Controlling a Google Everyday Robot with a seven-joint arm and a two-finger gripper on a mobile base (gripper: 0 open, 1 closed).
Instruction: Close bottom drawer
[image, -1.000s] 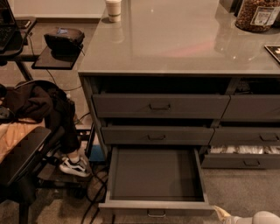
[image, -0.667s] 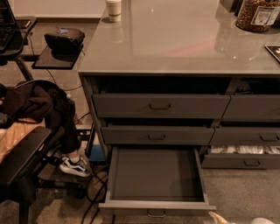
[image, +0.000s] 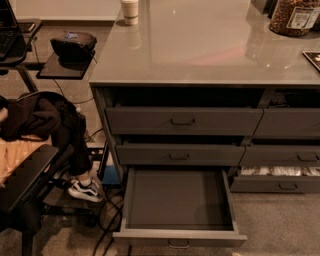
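Observation:
The bottom drawer is pulled far out from the left column of the grey cabinet. It is wide and shallow with a bare dark inside. Its low flat front faces me at the bottom edge, with a small pull handle at its centre. None of my gripper shows in the camera view. It lies out of view, away from the handle.
Two taller-fronted drawers sit above it, slightly ajar. A right-hand drawer shows pale packets. The countertop holds a cup and a jar. A chair, a seated person's shoe and floor cables lie to the left.
My gripper has dropped down and out at the bottom right edge, from a clear pale shape to fully out of view. The drawer has not moved.

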